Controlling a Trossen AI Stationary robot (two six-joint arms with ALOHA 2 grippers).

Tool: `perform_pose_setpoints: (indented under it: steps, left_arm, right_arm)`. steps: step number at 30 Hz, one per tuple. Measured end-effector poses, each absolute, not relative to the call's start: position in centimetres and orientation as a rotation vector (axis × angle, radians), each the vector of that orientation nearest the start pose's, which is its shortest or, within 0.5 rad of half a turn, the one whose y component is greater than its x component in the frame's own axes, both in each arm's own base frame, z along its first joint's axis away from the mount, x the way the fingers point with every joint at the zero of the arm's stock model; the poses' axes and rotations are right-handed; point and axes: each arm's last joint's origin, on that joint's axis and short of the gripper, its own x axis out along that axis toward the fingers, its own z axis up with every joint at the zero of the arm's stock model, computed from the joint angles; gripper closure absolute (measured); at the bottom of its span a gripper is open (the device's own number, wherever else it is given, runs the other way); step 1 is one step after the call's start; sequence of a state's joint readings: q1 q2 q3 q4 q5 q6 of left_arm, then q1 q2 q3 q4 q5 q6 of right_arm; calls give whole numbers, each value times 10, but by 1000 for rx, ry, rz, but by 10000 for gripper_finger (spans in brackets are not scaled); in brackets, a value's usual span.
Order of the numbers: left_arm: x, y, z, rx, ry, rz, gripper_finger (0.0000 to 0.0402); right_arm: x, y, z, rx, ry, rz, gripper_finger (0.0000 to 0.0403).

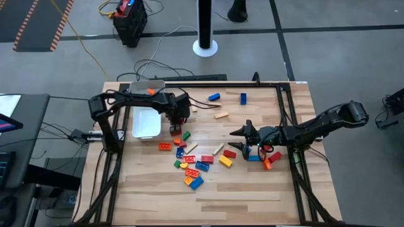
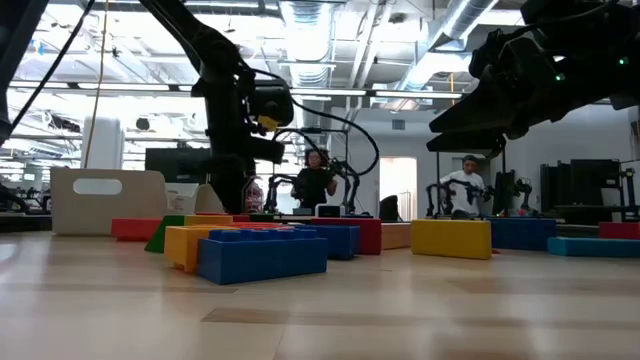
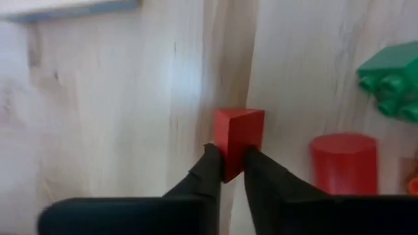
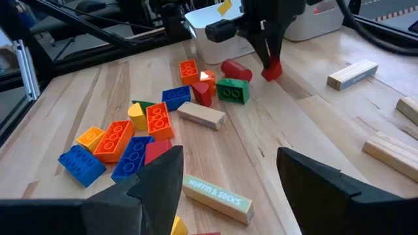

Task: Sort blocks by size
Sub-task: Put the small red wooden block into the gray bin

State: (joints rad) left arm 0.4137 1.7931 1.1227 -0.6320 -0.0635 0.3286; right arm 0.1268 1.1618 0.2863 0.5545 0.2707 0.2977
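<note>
Many blocks (image 1: 189, 161) in red, blue, orange, yellow and green lie scattered at the table's middle, seen also in the right wrist view as blocks (image 4: 130, 137). My left gripper (image 1: 176, 125) stands just right of a white tray (image 1: 146, 123) and is shut on a small red block (image 3: 238, 134), red block (image 4: 272, 69). A green block (image 3: 392, 85) and a red cylinder (image 3: 344, 163) lie close beside it. My right gripper (image 1: 242, 133) hovers open over the table's right half, with nothing between its fingers (image 4: 313, 189). My left gripper pinches the small red block between its two fingertips (image 3: 212, 171), on two opposite side faces (image 3: 230, 153). The fingers come from above, pointing steeply down. The block sits tilted in the hold with its lower corner (image 4: 268, 76) at the table top.
A second white tray (image 1: 147, 85) holding an orange piece stands at the far left. Two blue blocks (image 1: 214, 97) and a tan bar (image 1: 221, 115) lie farther back. More blocks (image 1: 262, 157) lie under my right arm. Tan bars (image 4: 353, 73) lie on the wood.
</note>
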Motion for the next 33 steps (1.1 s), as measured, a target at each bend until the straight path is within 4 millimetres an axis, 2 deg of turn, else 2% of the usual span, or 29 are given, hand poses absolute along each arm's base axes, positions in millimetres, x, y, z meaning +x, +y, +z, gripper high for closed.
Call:
perform_pose_setpoints:
  steps: [2, 10, 16, 24, 33]
  left_arm:
    - [305, 136, 164, 51, 1326, 195, 379]
    - [304, 136, 172, 47, 1288, 220, 382]
    - [302, 135, 179, 55, 1268, 229, 401]
    - [300, 134, 182, 48, 1265, 237, 399]
    - [286, 130, 218, 70, 1182, 281, 400]
  right_arm:
    - [208, 19, 166, 231, 291, -188, 129]
    - [208, 19, 166, 232, 291, -188, 129]
    - [208, 19, 166, 232, 292, -188, 129]
    - [208, 19, 166, 239, 291, -190, 129]
    - [207, 19, 164, 234, 304, -203, 129]
